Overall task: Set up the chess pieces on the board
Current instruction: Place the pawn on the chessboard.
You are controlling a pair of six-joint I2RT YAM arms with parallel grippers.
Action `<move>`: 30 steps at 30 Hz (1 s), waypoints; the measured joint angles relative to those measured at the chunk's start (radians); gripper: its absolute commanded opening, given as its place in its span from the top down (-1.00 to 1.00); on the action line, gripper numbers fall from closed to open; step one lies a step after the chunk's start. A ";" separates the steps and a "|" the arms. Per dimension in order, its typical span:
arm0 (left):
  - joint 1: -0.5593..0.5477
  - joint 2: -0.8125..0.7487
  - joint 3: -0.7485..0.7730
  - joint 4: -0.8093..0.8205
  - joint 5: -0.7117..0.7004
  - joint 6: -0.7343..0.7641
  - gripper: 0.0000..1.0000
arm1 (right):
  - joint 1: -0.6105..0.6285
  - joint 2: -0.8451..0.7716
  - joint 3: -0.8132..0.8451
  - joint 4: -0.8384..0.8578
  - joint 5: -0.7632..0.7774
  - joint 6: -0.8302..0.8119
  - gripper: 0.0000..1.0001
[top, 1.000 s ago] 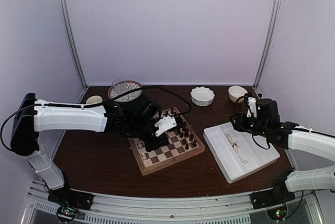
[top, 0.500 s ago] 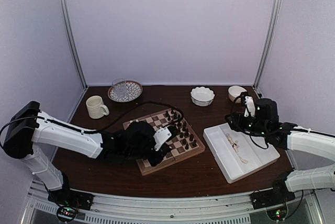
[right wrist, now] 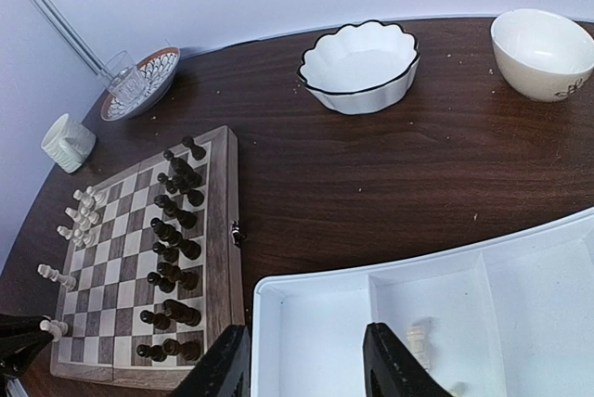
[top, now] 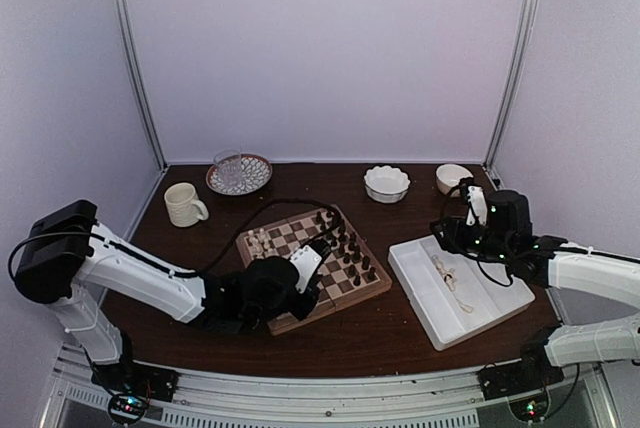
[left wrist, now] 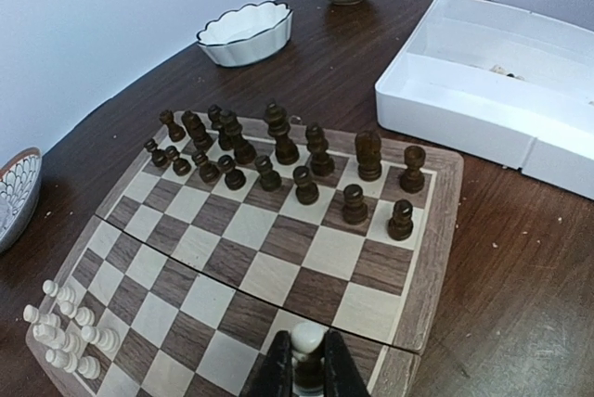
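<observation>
Left jaws clench a tiny cream-white chess piece (left wrist: 307,339) by its body. It is likely light, rigid and tip-prone, so best pinched low. Right jaws hang released over the white rectangular tray (right wrist: 538,313).

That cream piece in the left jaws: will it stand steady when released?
Probably light: the cream piece is smaller than a square of the board. Its rounded top may slip. Slim like the other cream pieces, it likely tips if nudged.

Cream chess pieces (left wrist: 65,327) on checkered board (left wrist: 278,272)
</observation>
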 measured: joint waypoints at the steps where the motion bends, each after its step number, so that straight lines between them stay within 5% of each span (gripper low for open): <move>1: -0.008 0.011 0.000 0.006 -0.021 -0.004 0.85 | 0.000 0.000 0.000 0.000 0.000 0.000 0.11; 18: -0.049 0.142 0.002 0.049 -0.141 -0.098 0.82 | 0.000 0.000 -0.005 0.000 0.000 0.000 0.10; 30: -0.052 0.144 0.002 0.040 -0.140 -0.140 0.43 | 0.000 0.000 -0.005 0.000 0.000 0.000 0.07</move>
